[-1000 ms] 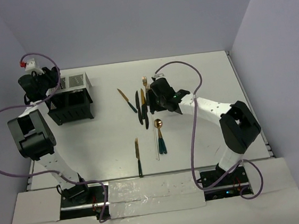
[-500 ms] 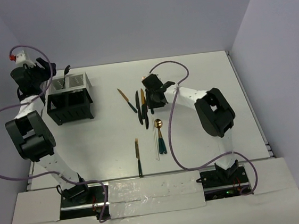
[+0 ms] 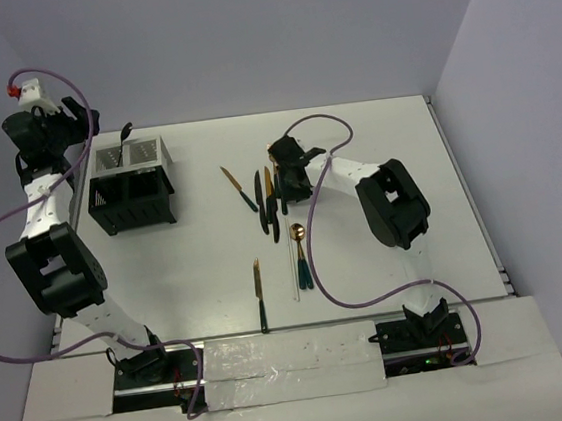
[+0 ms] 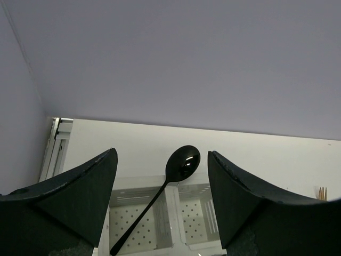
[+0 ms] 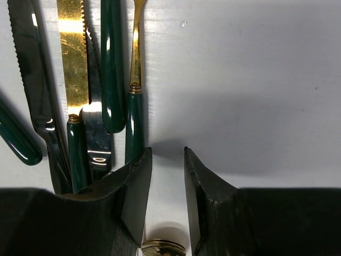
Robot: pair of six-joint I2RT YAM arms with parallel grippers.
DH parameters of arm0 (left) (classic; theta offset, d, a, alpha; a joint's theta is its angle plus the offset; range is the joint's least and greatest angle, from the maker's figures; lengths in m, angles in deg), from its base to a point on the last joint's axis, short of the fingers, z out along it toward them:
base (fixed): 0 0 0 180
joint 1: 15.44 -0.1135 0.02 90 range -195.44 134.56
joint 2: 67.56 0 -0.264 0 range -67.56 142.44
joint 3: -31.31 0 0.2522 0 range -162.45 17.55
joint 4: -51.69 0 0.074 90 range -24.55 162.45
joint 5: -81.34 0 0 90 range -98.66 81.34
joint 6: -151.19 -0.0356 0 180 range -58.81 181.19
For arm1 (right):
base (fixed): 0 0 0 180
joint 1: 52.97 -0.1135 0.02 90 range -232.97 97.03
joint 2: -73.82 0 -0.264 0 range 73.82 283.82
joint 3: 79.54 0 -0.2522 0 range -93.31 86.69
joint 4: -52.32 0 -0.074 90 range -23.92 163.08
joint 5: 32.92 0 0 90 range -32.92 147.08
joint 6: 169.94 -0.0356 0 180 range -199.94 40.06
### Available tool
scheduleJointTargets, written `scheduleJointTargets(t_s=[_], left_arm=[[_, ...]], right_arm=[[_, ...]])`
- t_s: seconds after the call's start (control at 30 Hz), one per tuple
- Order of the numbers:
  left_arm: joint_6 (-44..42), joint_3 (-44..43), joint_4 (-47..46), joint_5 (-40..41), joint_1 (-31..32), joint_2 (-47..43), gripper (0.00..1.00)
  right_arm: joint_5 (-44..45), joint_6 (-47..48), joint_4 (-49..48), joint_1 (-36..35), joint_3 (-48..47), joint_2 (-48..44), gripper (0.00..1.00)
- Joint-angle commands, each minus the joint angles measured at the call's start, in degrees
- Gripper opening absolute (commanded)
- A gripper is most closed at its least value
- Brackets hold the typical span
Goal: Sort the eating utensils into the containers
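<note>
The black caddy [image 3: 130,189] sits at the far left corner of the table [image 3: 406,157], a dark spoon [image 3: 125,136] standing in the white one behind it, green-handled utensils [image 3: 271,203] cluster toward the far edge, and one knife [image 3: 260,295] lies alone near the near edge.

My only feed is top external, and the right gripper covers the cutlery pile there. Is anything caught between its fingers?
Observer: No. On the right wrist camera, the right gripper has its fingers slightly apart, with white table and, lower in view, the edge of a round gold piece between them.
Operator: Which piece lies closest to it?
Observer: A gold-necked utensil with a dark green handle, right beside one fingertip. Its head is out of frame.
Operator: Is the left gripper holding the all-black spoon?
Observer: No. On the left wrist camera its fingers are wide apart. The spoon stands tilted, bowl up, in the white perforated caddy behind the black one, touching neither finger.
</note>
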Motion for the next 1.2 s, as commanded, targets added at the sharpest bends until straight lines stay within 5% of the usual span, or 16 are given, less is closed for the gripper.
scheduleJointTargets(t_s=[0.0, 0.67, 1.17], left_arm=[[-1.99, -2.22, 2.25, -1.52, -0.18, -2.96, 0.78], [-1.55, -1.78, 3.31, -0.73, 0.61, -2.87, 0.77], [-1.29, -1.87, 3.31, -0.03, 0.7, -2.7, 0.77]], right_arm=[[1.39, 0.42, 1.22, -0.07, -3.01, -1.56, 0.38], [-2.39, 1.12, 0.51, -0.51, -6.96, 1.15, 0.39], [4.72, 2.53, 5.7, -0.42, -6.09, 4.94, 0.33]])
